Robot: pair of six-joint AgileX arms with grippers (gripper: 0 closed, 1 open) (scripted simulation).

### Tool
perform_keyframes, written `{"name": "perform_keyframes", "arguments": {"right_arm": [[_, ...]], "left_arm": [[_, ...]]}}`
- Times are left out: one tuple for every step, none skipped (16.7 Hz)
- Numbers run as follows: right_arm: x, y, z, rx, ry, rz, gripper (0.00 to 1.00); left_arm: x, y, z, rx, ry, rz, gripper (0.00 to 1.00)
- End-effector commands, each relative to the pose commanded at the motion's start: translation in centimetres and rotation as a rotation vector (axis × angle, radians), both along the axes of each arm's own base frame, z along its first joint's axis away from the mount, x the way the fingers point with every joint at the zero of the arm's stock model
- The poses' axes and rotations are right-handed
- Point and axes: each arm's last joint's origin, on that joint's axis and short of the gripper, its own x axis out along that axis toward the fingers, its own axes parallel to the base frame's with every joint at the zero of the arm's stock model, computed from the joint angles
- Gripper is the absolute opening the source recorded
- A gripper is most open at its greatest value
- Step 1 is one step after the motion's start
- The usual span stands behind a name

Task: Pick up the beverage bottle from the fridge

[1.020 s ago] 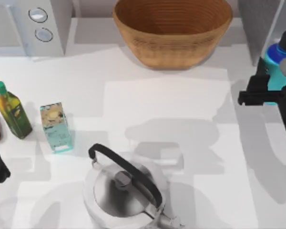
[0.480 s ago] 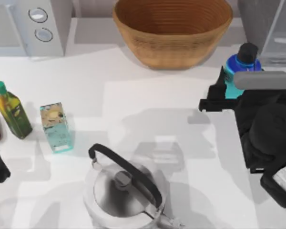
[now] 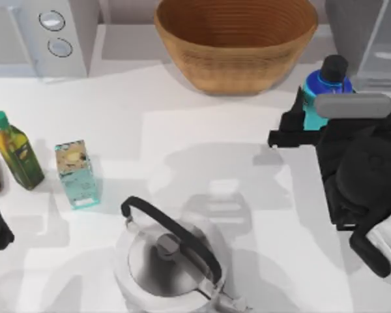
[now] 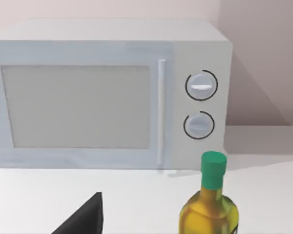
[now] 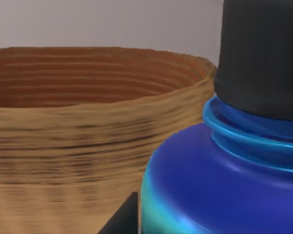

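One beverage bottle [image 3: 326,85] beside fridge [image 3: 365,32]

Right gripper [image 3: 307,116] holding beverage bottle [image 3: 326,83] beside basket [image 3: 234,42], kettle [image 3: 169,261] below

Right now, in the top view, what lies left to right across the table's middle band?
Oil bottle → teal carton → kettle → beverage bottle, with the right gripper at it.
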Motion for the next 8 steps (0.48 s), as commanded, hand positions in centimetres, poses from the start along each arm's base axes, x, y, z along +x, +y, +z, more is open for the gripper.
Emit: {"name": "perform_keyframes", "arguments": {"right_arm": [[0.8,0.1,-0.3,0.003,-0.004,-0.002,0.0],[1.7,0.1,-0.8,0.002,-0.004,-0.003,0.0],[2.5,0.1,-1.5,-0.002,0.002,-0.004,0.0],[3.3,0.1,-2.1,-0.006,0.006,-0.004,0.0],[4.0,0.1,-2.5,-0.007,0.006,-0.003,0.0],[4.4,0.0,-2.8,-0.007,0.006,-0.003,0.0],[4.6,0.0,-2.9,-0.008,0.006,-0.004,0.0],[4.6,0.0,-2.9,-0.008,0.006,-0.004,0.0]], "left_arm": [[0.0,0.0,0.0,0.0,0.0,0.0,1.0],[0.0,0.0,0.0,0.0,0.0,0.0,1.0],[0.0,0.0,0.0,0.0,0.0,0.0,1.0],[0.0,0.0,0.0,0.0,0.0,0.0,1.0],[0.0,0.0,0.0,0.0,0.0,0.0,1.0],[0.0,0.0,0.0,0.0,0.0,0.0,1.0],[0.0,0.0,0.0,0.0,0.0,0.0,1.0],[0.0,0.0,0.0,0.0,0.0,0.0,1.0]]}}
